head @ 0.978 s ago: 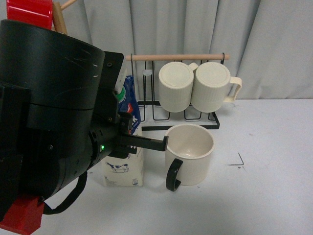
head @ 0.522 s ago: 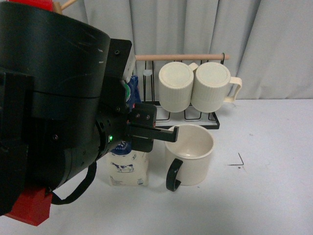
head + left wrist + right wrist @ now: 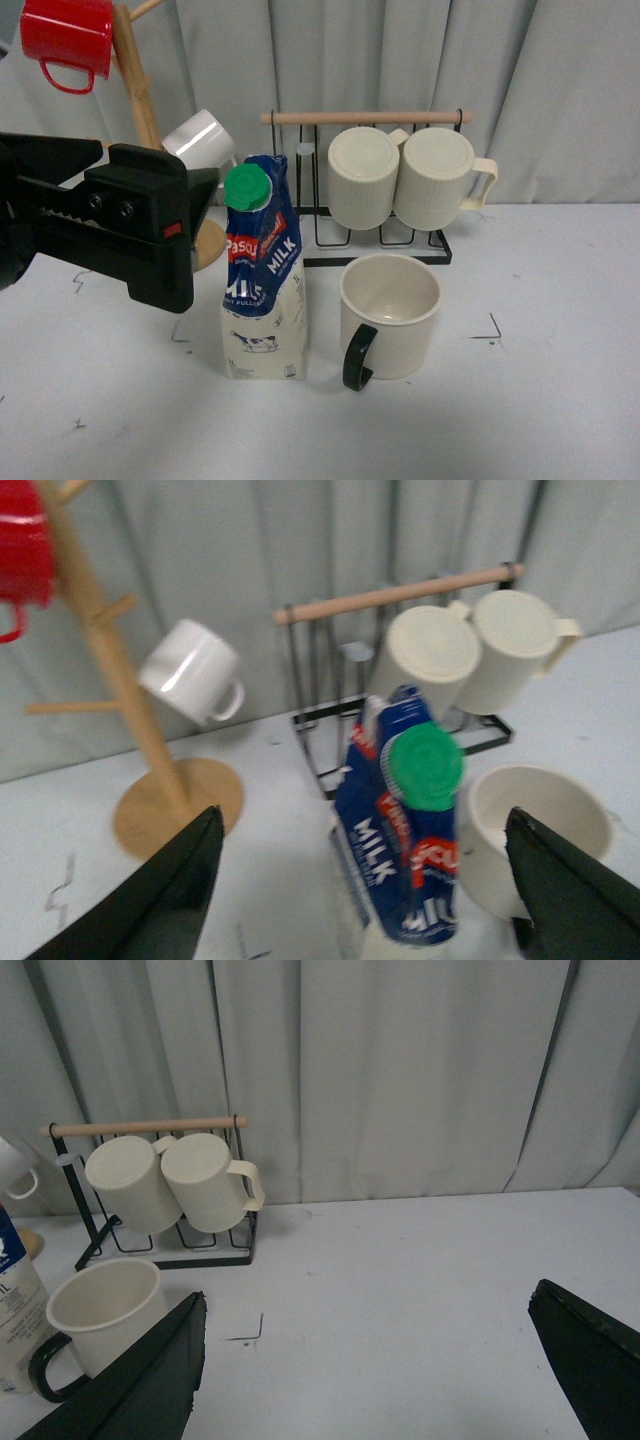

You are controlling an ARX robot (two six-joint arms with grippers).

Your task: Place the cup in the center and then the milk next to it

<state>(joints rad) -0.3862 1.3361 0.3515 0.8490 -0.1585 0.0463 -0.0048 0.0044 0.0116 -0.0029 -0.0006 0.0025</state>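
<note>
Withdrawn leftward, left pincer (image 3: 205, 190) gapes empty; milk (image 3: 264, 290) stands beside cup (image 3: 390, 315).

Two ribbed cream mugs (image 3: 410, 187) hanging on black wire rack (image 3: 318, 225); red mug (image 3: 66, 38), small white mug (image 3: 199, 138) on wooden mug tree (image 3: 140, 100).

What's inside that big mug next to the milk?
The mug looks empty: bare cream inner wall and bottom show. Its near rim hides the front of the bottom.

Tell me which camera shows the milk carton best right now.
Front view: the milk carton stands whole, upright, label readable, beside the cup. Left wrist view shows its top and green cap, blurred, base cut off. Right wrist view catches only a sliver at the frame edge.
</note>
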